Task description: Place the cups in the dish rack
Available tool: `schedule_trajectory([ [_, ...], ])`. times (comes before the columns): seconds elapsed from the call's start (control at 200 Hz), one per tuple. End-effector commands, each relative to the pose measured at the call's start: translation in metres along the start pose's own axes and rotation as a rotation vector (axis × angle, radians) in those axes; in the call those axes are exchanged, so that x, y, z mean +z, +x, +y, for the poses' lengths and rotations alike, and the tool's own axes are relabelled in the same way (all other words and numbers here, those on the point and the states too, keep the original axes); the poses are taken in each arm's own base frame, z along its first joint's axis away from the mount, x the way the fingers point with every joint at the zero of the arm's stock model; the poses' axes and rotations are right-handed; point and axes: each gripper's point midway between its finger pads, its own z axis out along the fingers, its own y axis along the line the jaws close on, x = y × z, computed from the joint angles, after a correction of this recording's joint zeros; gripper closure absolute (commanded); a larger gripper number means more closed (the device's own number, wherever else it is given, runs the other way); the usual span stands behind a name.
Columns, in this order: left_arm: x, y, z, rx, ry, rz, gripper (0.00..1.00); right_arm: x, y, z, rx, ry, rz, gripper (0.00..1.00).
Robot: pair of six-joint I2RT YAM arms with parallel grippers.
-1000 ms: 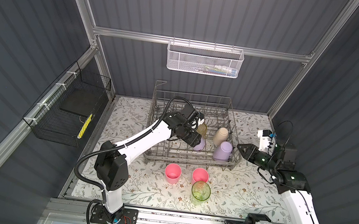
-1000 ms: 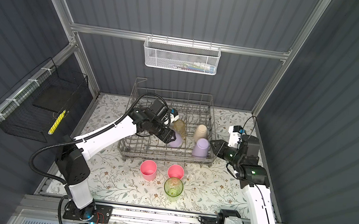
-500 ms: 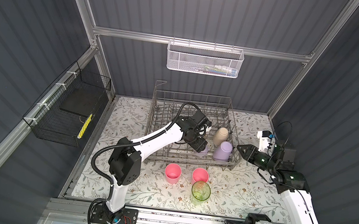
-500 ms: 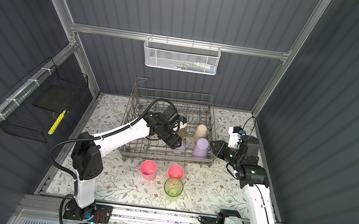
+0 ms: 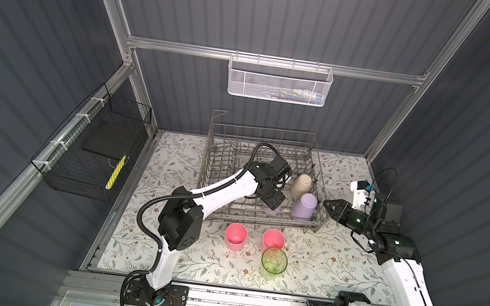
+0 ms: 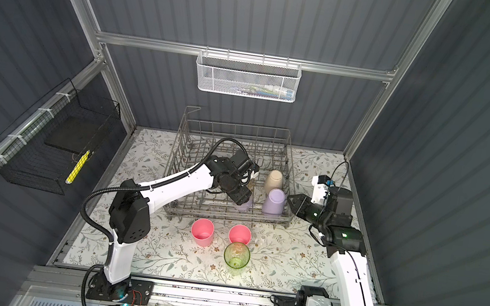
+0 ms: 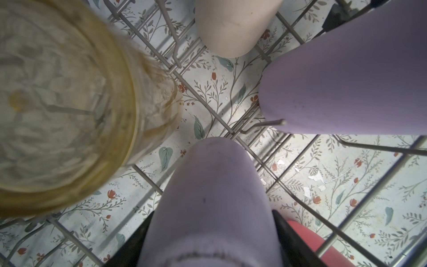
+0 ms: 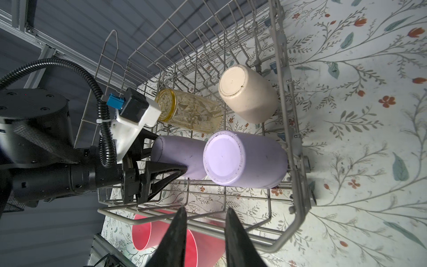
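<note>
Two black left fingers [image 8: 166,172] clamped on the sides of a lilac cup [image 8: 175,153], low inside the dish rack [image 8: 284,69] and tilted among the tines. Side grip likely chosen to leave the cup's ends free for seating on the wires. Just beside it, close to touching: a second lilac cup [image 8: 245,159], leaning base-up near the rack's right end wall. Behind these, a clear yellow cup [image 8: 191,111] and a beige cup [image 8: 249,92], also leaning, making four of seven inside the rack. Right fingers [image 8: 178,231] narrowly parted, holding nothing, hovering just outside that end wall, probably kept back to leave the left arm its path. Tight quarters round the held cup: neighbours on two sides, upright tines beneath, tall wire sides all round. Little room sideways, so the cleanest exit probably straight up. Plenty of bare tines across the rack's left half and far rows, in both top views. On the table [image 5: 335,264] in front of the rack, mouths up: a pink cup [image 5: 236,236], a second pink cup [image 5: 273,240] and a clear green cup [image 5: 274,260] just beside it, all open to a reach from above.
</note>
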Motion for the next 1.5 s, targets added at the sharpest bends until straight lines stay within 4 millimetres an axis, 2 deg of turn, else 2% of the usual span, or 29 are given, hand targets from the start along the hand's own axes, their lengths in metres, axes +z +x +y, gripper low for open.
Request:
schedule_trajectory([
  [0.0, 0.010, 0.015, 0.006, 0.007, -0.048, 0.077, 0.61, -0.001, -0.001, 0.001, -0.020, -0.011, -0.010, 0.69],
  [0.33, 0.023, 0.026, 0.005, -0.005, -0.045, 0.121, 0.59, 0.000, 0.002, -0.002, -0.008, -0.014, -0.005, 0.69],
  [0.425, 0.023, 0.028, 0.003, -0.011, -0.038, 0.131, 0.56, 0.000, 0.002, -0.003, -0.004, -0.014, -0.004, 0.69],
  [0.54, 0.023, 0.033, 0.002, -0.016, -0.033, 0.153, 0.47, 0.001, 0.003, -0.004, -0.001, -0.014, -0.003, 0.69],
  [0.775, 0.006, 0.026, -0.010, -0.025, 0.025, 0.112, 0.30, 0.001, 0.003, -0.004, 0.002, -0.015, -0.002, 0.69],
  [1.005, -0.004, 0.022, -0.013, -0.023, 0.043, 0.093, 0.25, 0.001, 0.003, -0.004, 0.004, -0.018, -0.004, 0.68],
  [1.256, 0.000, 0.026, -0.015, -0.026, 0.043, 0.109, 0.20, 0.000, 0.004, -0.004, 0.004, -0.019, -0.005, 0.67],
  [1.496, -0.029, 0.007, -0.022, -0.021, 0.079, 0.028, 0.05, 0.000, 0.003, -0.004, 0.003, -0.019, -0.006, 0.67],
])
